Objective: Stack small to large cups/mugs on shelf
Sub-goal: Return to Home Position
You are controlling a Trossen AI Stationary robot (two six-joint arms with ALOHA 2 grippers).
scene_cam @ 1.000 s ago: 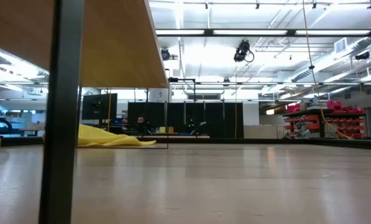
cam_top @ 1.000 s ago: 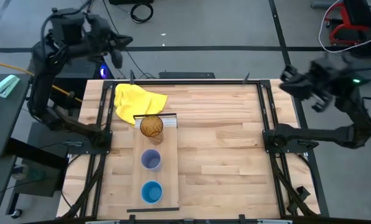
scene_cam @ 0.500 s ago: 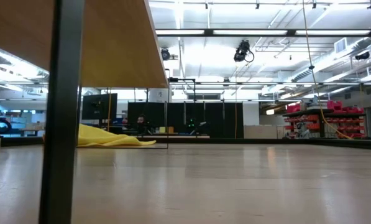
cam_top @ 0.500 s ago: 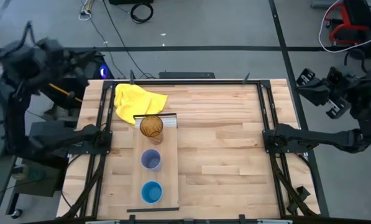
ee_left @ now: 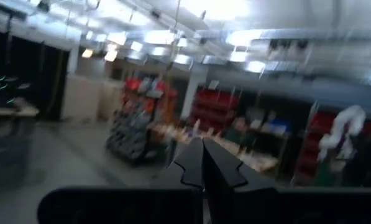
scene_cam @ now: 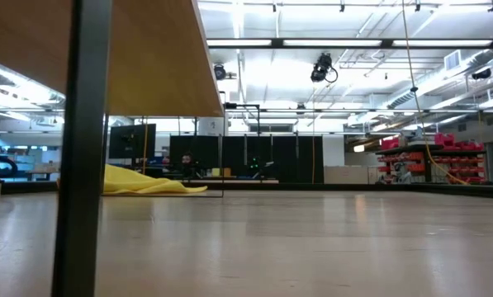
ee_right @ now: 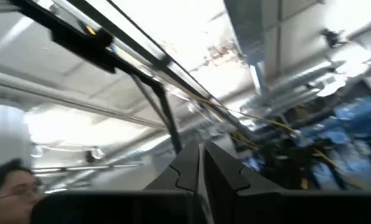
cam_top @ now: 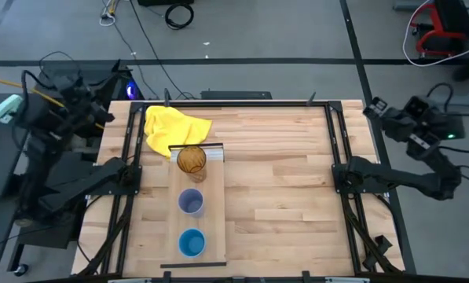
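— Left gripper [ee_left: 203,144] state? Right gripper [ee_right: 200,149] too.
— Both clenched, fingertips touching, nothing between them. Left one sits off the table's [cam_top: 281,181] left edge, toward the far corner, facing out into the room. Right one sits off the right edge, far side, tilted up at the ceiling.
— Cups?
— All three on the shelf [cam_top: 215,224], one row, apart from each other. Amber cup [cam_top: 192,160] at the far end, lavender cup [cam_top: 190,202] in the middle, blue cup [cam_top: 191,242] nearest. Not nested.
— Shelf position?
— Left half of the table, running near to far. Yellow cloth [cam_top: 171,126] bunched at its far end, just beside the amber cup; can't tell if they touch.
— Anything else?
— One person [ee_right: 8,183] at the edge of the right wrist view, beyond the table.
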